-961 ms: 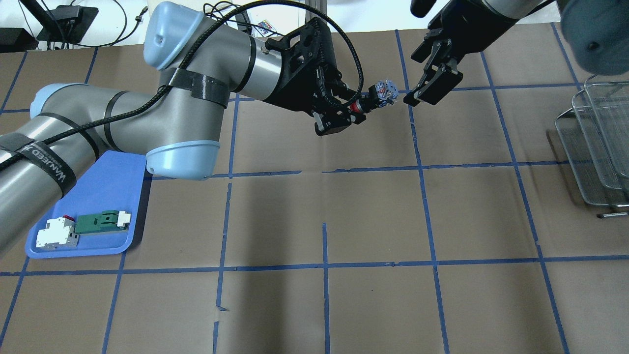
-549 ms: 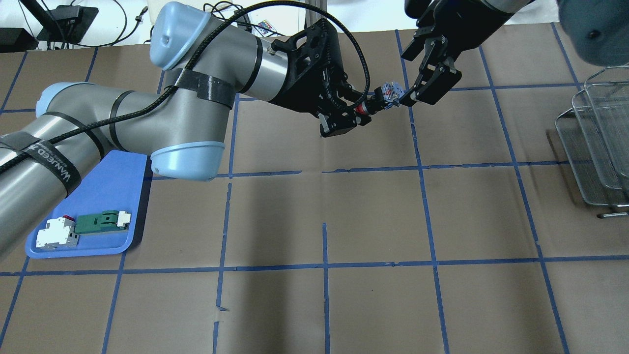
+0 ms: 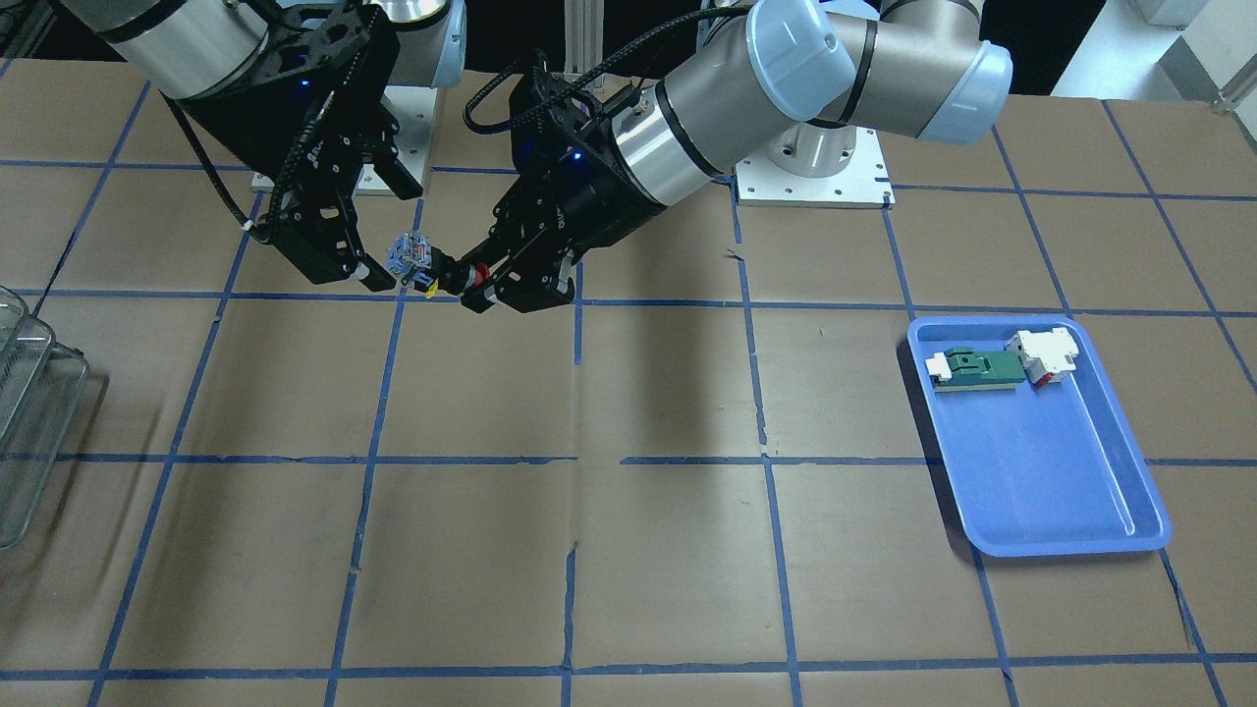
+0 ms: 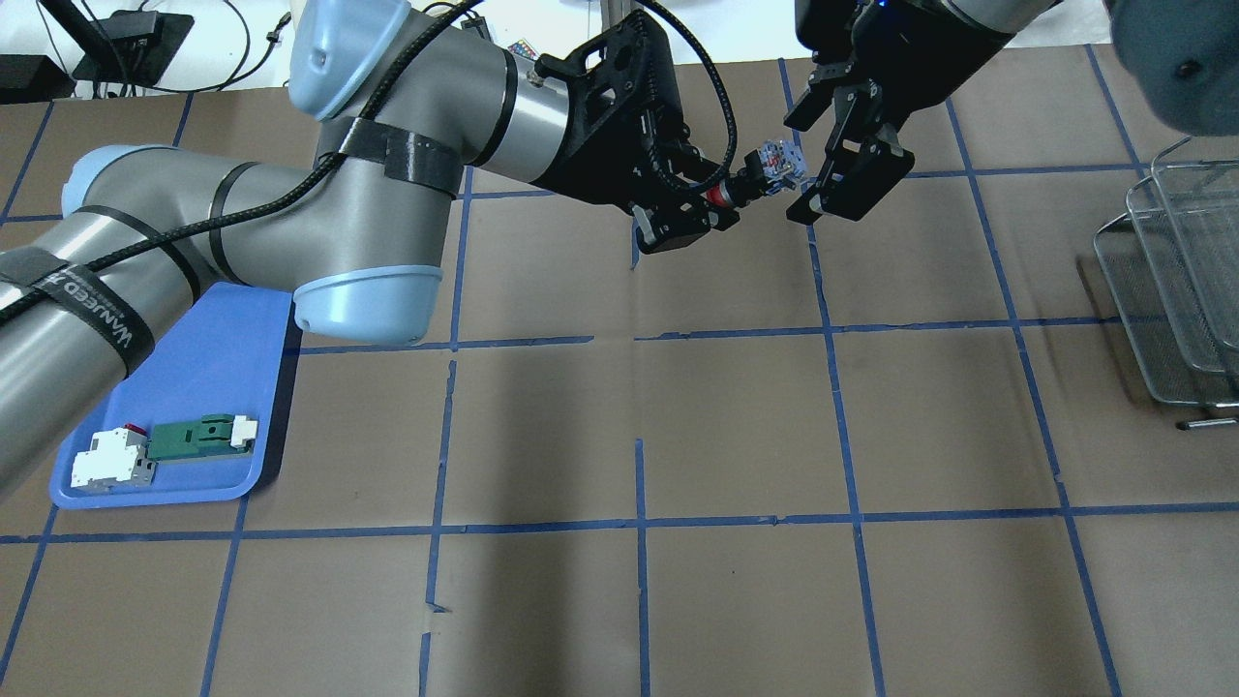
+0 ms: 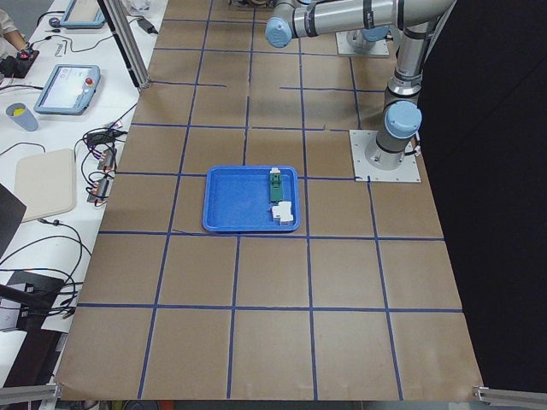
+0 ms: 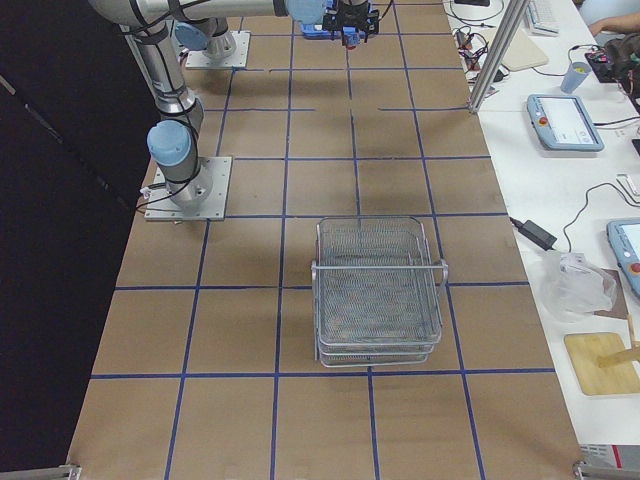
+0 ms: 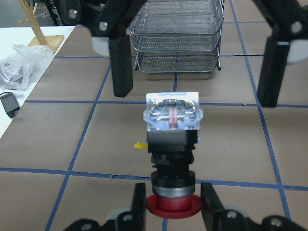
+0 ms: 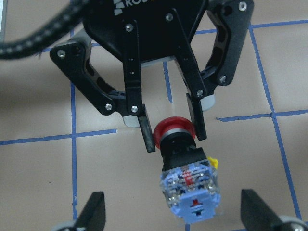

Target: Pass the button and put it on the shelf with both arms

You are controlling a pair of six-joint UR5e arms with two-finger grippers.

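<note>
Near left on the bench (image 4: 736,426), the blue tray (image 4: 218,368) holds a green part (image 4: 198,436) and a white block (image 4: 111,463), side by side and touching in its near corner. At the right edge the wire shelf (image 4: 1176,290) stands on the bench, well apart from the action and only partly in the overhead view. Blue tape lines cross the brown bench top in a grid.

Now to the far middle, where it all happens. The left arm (image 4: 387,194) reaches in from the left. The left hand (image 4: 718,198) is clamped on the button (image 4: 765,174), two fingers pinching the red head from both sides. The button is up in the air, off the bench, tilted with its rear block higher than its red head. Its black barrel and clear bluish rear block point right, straight at the right hand (image 4: 805,169). That hand comes in from the far right with its fingers (image 8: 94,214) spread wide, one on either side of the rear block. The right wrist view shows a plain gap between each finger and the block, so there is no contact. A small yellow tab sticks out at the barrel's side.
</note>
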